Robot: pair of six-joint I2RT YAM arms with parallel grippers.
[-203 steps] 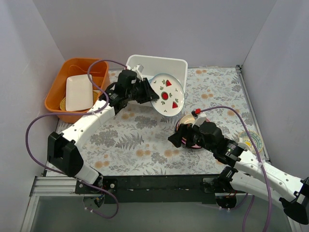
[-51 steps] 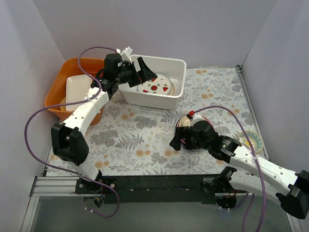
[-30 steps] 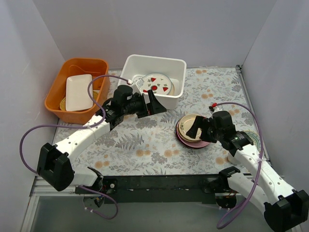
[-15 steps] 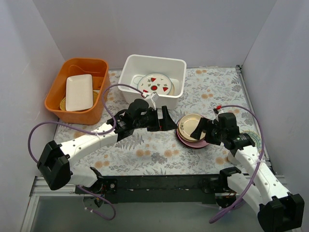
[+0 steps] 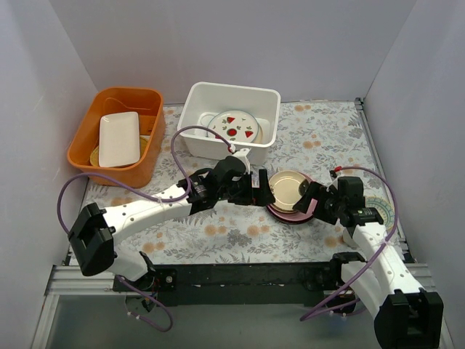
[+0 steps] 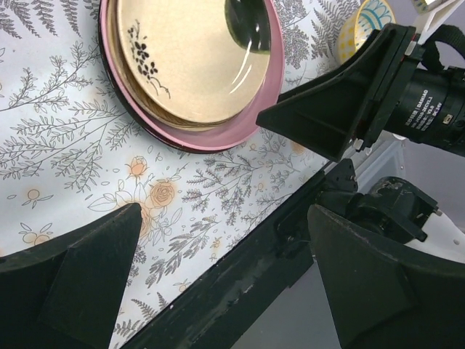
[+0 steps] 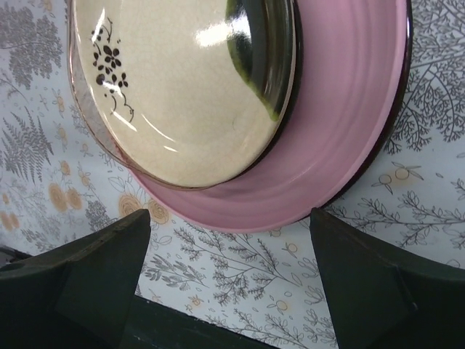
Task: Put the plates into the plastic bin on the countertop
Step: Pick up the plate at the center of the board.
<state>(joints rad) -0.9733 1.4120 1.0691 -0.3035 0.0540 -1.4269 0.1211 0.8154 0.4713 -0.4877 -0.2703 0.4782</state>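
The watermelon plate [image 5: 234, 125] lies inside the white plastic bin [image 5: 270, 97] at the back of the countertop [image 5: 218, 225]. A stack of plates stands at centre right: a tan plate [image 5: 288, 187] [image 6: 192, 58] [image 7: 182, 94] on a pink plate [image 6: 218, 137] [image 7: 349, 123], with a dark rim [image 7: 407, 65] showing beneath. My left gripper [image 5: 258, 192] [image 6: 224, 212] is open just left of the stack. My right gripper [image 5: 311, 201] [image 7: 231, 216] is open at the stack's right edge. Neither holds anything.
An orange tub [image 5: 94, 109] at the back left holds a white rectangular dish [image 5: 118, 138]. A cream-and-blue plate [image 5: 379, 207] [image 6: 361, 22] lies at the far right, partly hidden by the right arm. The black table edge [image 6: 240, 291] runs close below both grippers.
The left arm has swung from beside the bin down to the left edge of the stack. The right gripper has slid back a little to the stack's right side. The left gripper has opened; the right stayed open.
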